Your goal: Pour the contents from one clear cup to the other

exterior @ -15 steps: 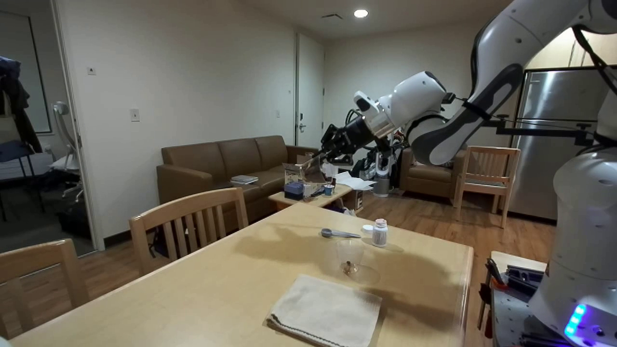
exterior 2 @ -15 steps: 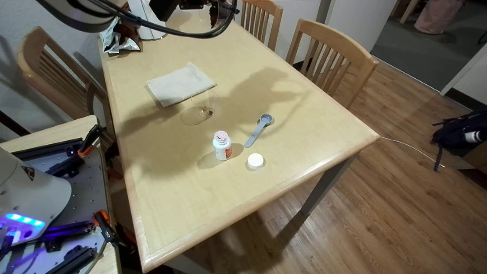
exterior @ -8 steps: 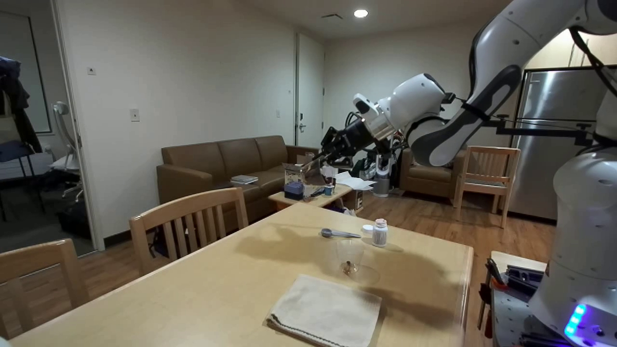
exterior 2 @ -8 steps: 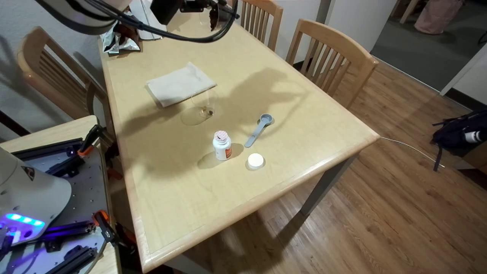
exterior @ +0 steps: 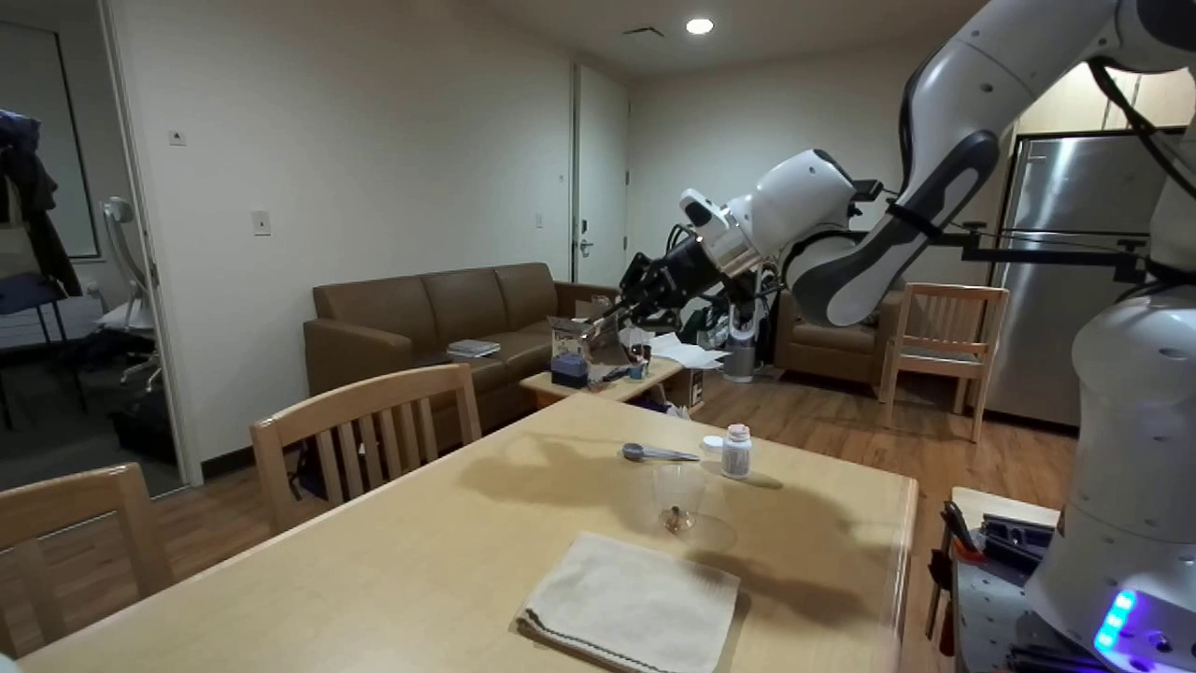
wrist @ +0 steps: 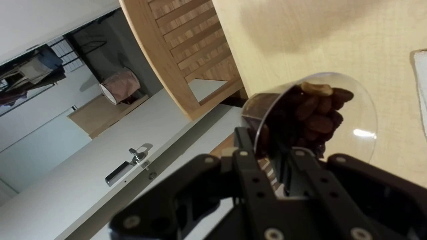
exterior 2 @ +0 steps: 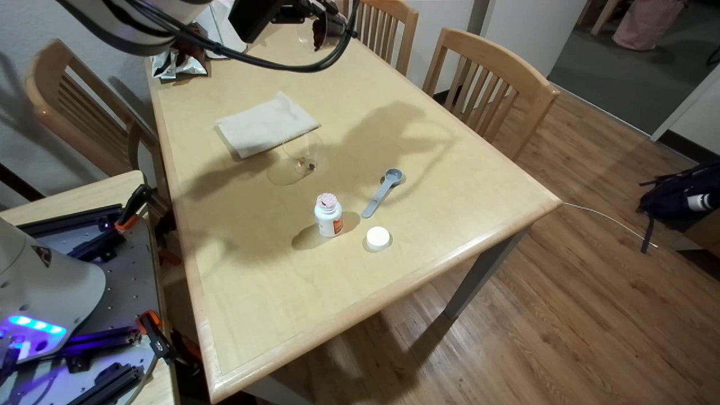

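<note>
Bright ceiling light (exterior: 700, 26), soft shadows (exterior 2: 385, 132)

There are two clear cups (wrist: 362, 116), one pill bottle (exterior 2: 328, 219), one white cap (exterior 2: 377, 238), one measuring scoop (exterior 2: 383, 193), one folded cloth (exterior: 640, 598), and more dark brown pieces (wrist: 318, 123) than can be counted.

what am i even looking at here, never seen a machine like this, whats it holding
The white jointed machine is a robot arm; the black pincer at its end is the gripper. Two pictures come from cameras set apart from it; the close-up comes from a camera on its wrist. The gripper is closed on the wall of a held cup, clear, with many dark brown pieces inside. On the table stand an upright cup, also clear, with dark bits at the bottom, and a white bottle. A white cap, a grey scoop and a folded cloth lie there too.
</note>
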Motion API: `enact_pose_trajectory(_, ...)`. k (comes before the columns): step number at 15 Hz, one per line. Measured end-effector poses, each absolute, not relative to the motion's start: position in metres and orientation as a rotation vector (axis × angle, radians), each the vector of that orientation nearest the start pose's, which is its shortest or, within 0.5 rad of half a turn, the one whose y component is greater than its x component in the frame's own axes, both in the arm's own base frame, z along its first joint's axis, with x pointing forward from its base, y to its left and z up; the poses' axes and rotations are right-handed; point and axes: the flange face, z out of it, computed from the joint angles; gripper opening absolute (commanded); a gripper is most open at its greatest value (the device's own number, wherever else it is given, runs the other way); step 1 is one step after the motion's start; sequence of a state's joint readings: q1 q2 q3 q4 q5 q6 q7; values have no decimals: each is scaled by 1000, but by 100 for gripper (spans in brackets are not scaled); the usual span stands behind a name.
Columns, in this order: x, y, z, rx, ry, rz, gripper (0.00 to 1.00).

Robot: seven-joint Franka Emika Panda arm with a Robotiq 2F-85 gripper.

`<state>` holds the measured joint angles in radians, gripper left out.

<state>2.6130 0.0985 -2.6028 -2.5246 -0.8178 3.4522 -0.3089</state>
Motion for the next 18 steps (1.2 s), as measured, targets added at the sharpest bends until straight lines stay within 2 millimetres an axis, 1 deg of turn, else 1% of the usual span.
enact_pose_trajectory(4, 484, 95, 422, -2538, -1842, -1523, 5)
enact_pose_trajectory(5, 486, 95, 426, -2535, -1843, -1537, 19)
enact_pose_trajectory(11, 487, 94, 422, -2535, -1835, -1527, 19)
enact_pose_trajectory(12, 487, 94, 422, -2535, -1835, -1527, 5)
enact_pose_trajectory(15, 488, 95, 423, -2531, -1841, -1530, 5)
enact_pose_trajectory(16, 491, 98, 429, -2517, -1848, -1553, 5)
enact_pose_trajectory(17, 496, 104, 441, -2492, -1859, -1598, 5)
enact_pose_trajectory(18, 503, 111, 457, -2462, -1871, -1655, 5)
